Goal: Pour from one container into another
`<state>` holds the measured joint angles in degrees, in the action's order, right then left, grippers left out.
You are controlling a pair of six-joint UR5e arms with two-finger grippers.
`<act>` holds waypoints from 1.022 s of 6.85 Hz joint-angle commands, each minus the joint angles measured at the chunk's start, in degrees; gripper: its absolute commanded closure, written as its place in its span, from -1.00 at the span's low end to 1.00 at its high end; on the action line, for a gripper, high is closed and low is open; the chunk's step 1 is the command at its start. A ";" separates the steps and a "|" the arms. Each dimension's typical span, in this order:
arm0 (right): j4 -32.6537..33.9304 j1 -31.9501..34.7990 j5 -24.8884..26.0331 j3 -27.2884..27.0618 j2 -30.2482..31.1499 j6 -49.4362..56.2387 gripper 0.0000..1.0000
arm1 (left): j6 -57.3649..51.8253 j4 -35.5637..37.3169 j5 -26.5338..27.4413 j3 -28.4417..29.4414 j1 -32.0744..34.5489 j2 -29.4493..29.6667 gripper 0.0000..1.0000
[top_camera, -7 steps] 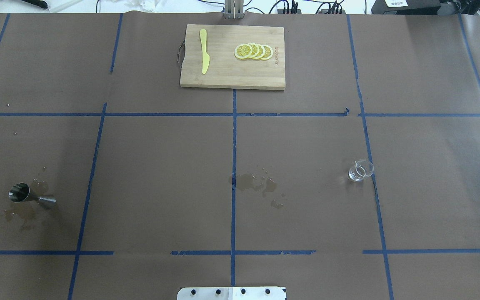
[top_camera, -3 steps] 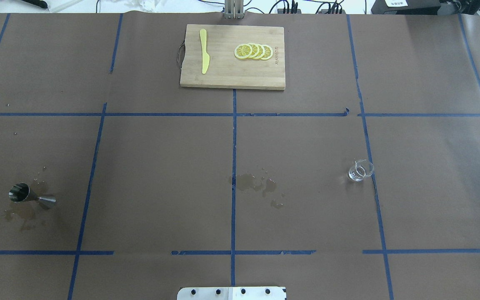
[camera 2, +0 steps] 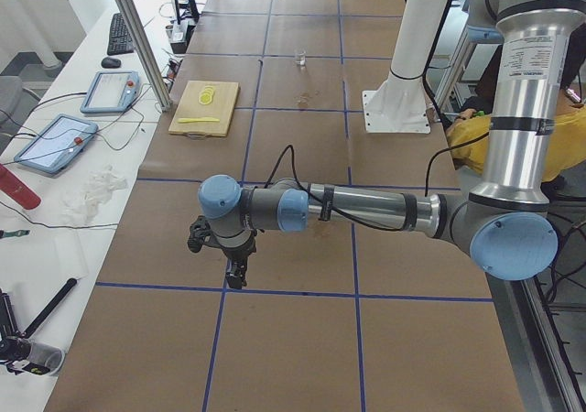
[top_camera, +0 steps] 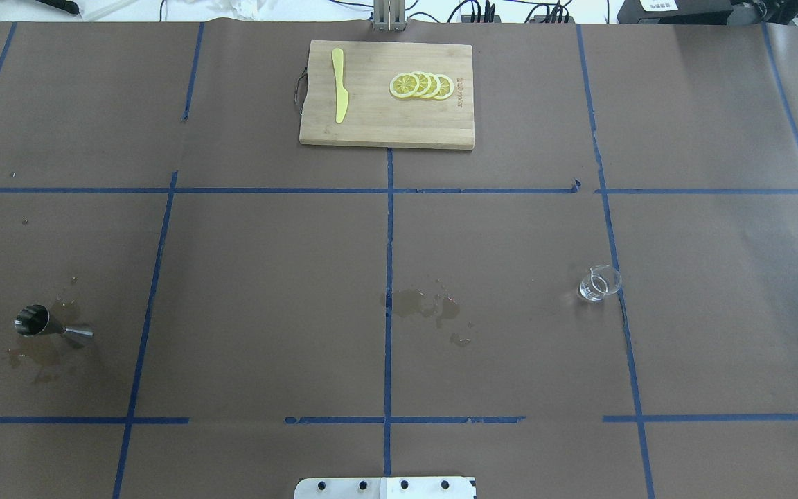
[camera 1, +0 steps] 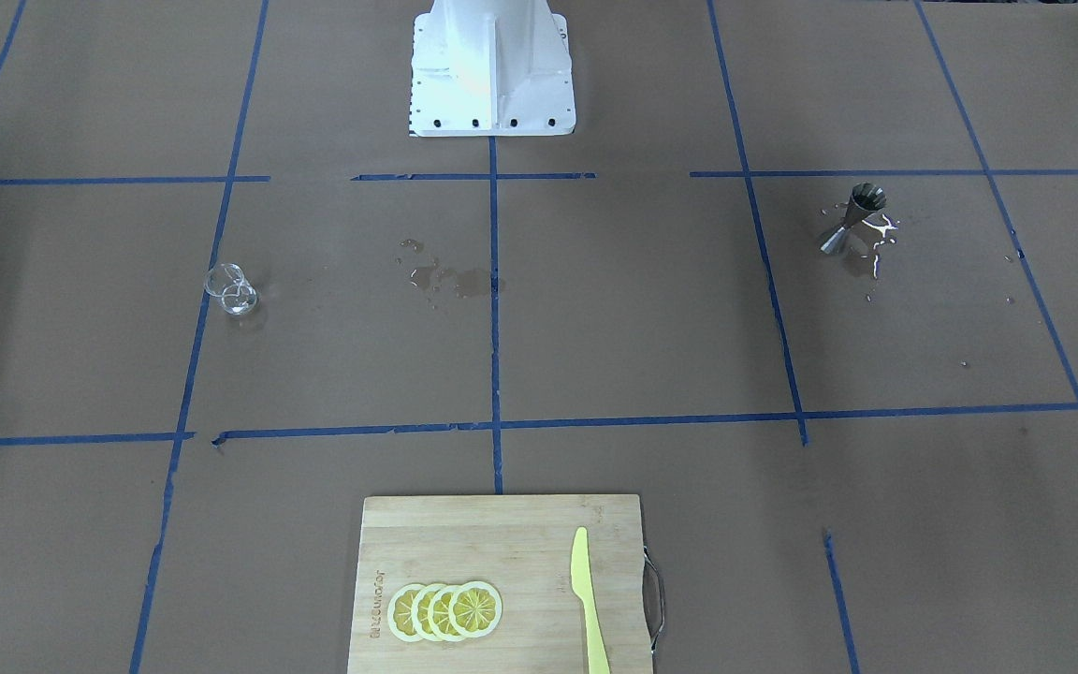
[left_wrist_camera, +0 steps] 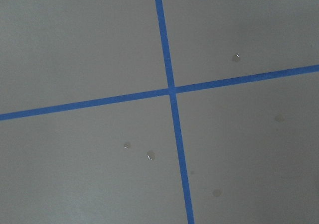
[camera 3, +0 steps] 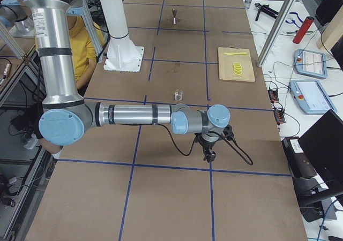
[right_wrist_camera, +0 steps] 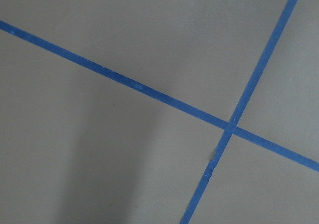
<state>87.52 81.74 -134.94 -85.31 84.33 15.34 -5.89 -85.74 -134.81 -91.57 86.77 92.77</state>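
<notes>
The clear glass cup (top_camera: 598,283) (camera 1: 232,288) (camera 3: 178,95) stands upright on the brown paper in the table's right half. The steel jigger (top_camera: 52,327) (camera 1: 852,220) (camera 3: 174,16) stands upright far off at the left, ringed by spilled liquid. Neither gripper appears in the overhead or front views. My left gripper (camera 2: 236,270) hangs over bare paper at the table's left end, well away from the jigger. Beyond the cup, my right gripper (camera 3: 208,156) hangs at the right end. Whether either is open or shut I cannot tell. Both wrist views hold only paper and blue tape.
A bamboo cutting board (top_camera: 371,132) with lemon slices (top_camera: 421,85) and a yellow knife (top_camera: 339,84) lies at the far middle edge. A wet patch (top_camera: 427,305) marks the centre. The white robot base (camera 1: 490,70) stands at the near edge. A person in yellow (camera 3: 80,43) sits behind the robot.
</notes>
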 commanded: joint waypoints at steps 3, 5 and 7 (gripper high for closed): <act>-3.39 0.00 -0.06 0.84 0.92 -0.13 -1.00 | 0.00 -0.74 -1.07 -0.36 0.15 -0.92 -1.00; -4.20 0.00 -0.06 1.20 0.93 -0.39 -1.00 | 0.26 -2.32 -0.89 -0.27 0.07 -0.92 -1.00; -4.29 0.00 -0.06 1.29 0.93 -0.31 -1.00 | 0.09 -3.98 -0.89 0.08 0.07 -1.01 -1.00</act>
<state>83.34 81.74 -135.00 -84.08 85.25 15.05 -5.75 -88.50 -135.71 -91.67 86.84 91.82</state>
